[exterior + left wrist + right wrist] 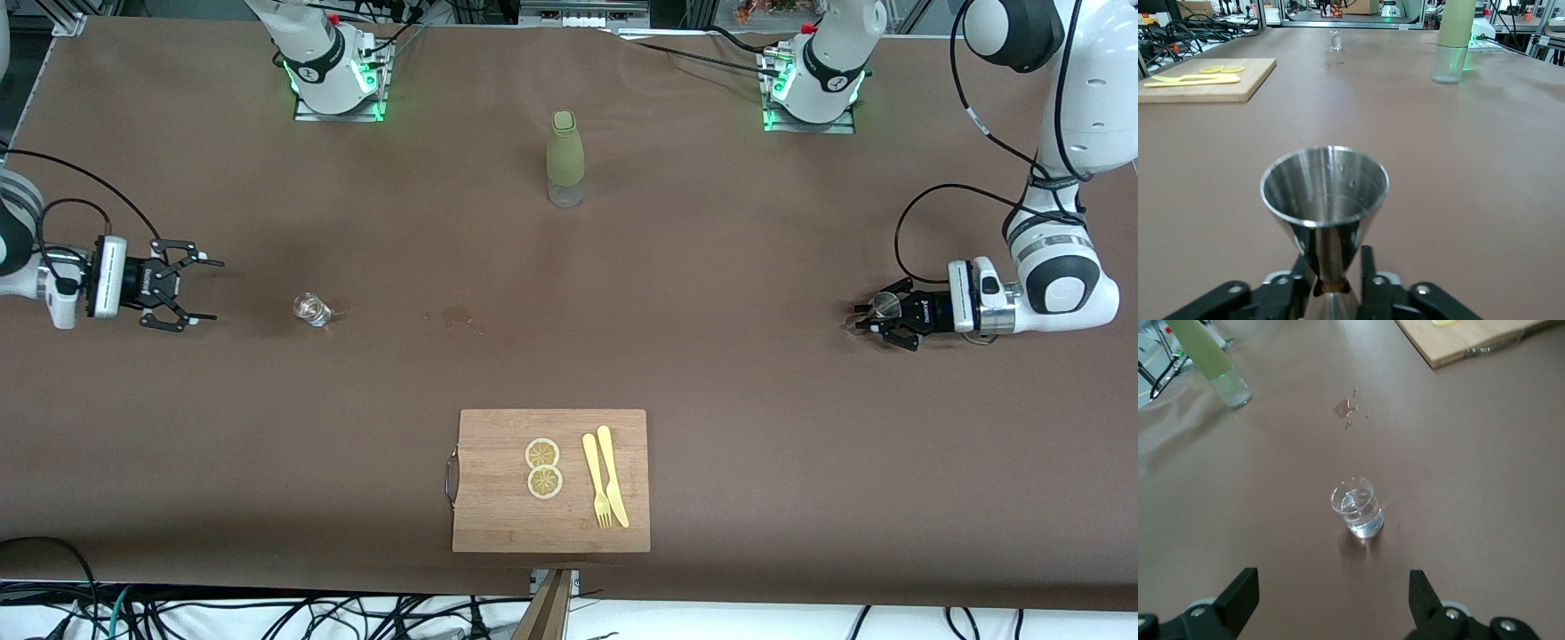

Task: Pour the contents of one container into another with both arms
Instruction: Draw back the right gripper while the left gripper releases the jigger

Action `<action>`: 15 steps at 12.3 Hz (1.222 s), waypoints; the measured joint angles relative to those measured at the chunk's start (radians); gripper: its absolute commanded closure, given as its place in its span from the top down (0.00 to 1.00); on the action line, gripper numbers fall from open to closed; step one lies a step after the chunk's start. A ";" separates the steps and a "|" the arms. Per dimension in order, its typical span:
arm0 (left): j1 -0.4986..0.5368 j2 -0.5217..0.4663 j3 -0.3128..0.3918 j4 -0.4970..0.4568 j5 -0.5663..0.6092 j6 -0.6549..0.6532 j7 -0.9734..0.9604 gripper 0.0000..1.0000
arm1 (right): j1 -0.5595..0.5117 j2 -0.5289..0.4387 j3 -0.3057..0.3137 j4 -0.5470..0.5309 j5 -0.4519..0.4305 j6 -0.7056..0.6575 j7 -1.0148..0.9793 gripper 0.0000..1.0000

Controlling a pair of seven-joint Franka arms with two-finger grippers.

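While the left gripper (876,322) sits low over the table (711,267) at the left arm's end, its 2 fingers (1368,267) are opening around the narrow waist of a steel jigger (1325,193), which stands upright with its open cup on top; nothing visible inside the cup from the left wrist view. Right gripper (182,286) is at the right arm's end of the table, low over the brown cover, fingers (1238,593) spread wide apart and holding nothing. Small clear glass (311,308) stands upright on the table near the right gripper, just ahead of its open fingers, apart from them; it appears to hold some clear liquid. A few small wet spots (455,314) lie on the cover toward the table's middle, beside the glass. Tall bottle (564,158) with a pale green sleeve and clear base stands upright, farther from the front camera, between the 2 arm bases. Wooden cutting board (498,498) lies nearest the front camera; on it 2 lemon slices (543,468) touching each other, and beside them 1 yellow fork (595,478) and 1 yellow knife (613,473) side by side.
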 measured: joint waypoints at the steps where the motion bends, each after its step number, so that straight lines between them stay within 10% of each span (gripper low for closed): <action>1: 0.000 0.006 0.001 0.002 0.000 0.002 0.001 1.00 | 0.012 -0.041 0.000 -0.008 -0.027 0.003 0.080 1.00; 7: 0.001 -0.005 0.049 0.137 0.147 0.001 -0.129 1.00 | 0.116 -0.237 -0.009 -0.025 -0.185 0.002 0.553 1.00; 15: -0.111 -0.268 0.040 0.265 0.463 -0.077 -1.097 1.00 | 0.472 -0.442 -0.208 -0.031 -0.517 -0.039 1.224 1.00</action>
